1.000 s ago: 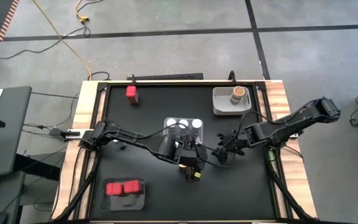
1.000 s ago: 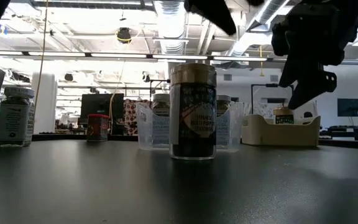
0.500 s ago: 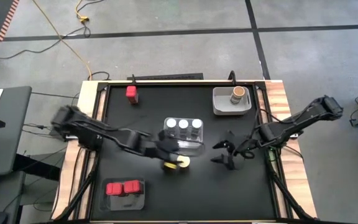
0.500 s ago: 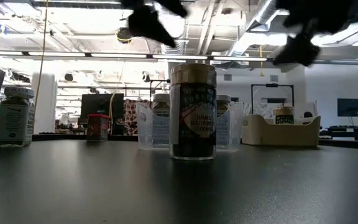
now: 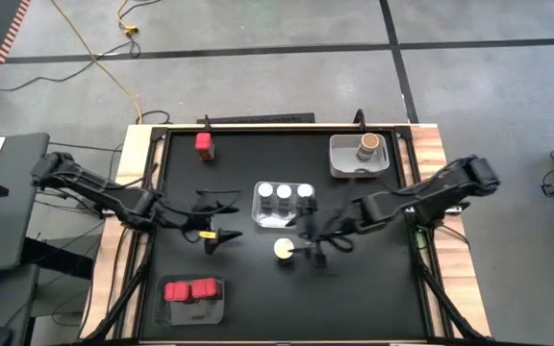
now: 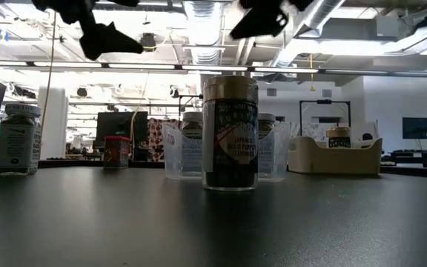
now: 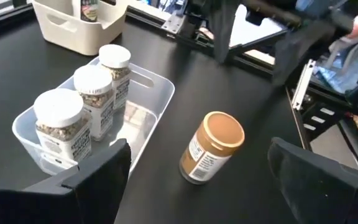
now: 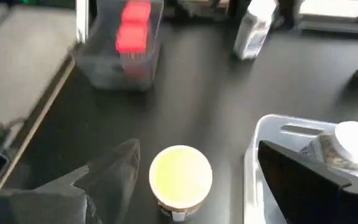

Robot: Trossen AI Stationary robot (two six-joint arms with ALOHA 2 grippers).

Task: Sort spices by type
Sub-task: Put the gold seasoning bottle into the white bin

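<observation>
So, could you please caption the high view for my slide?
Both arms hover open-jawed beside a lone tan jar; three white-lidded jars fill the clear tray.

Light is bright and even, coming from ceiling strip lights point(image 6: 199, 18) at twelve o'clock in the low view, which glare white and leave the tan-brown jar point(image 6: 230, 132) backlit and dark-faced. The black table point(image 5: 373, 288) shows only faint shadows from above. Motion blur smears the right gripper point(image 5: 315, 245), and the right wrist view is soft throughout.
</observation>
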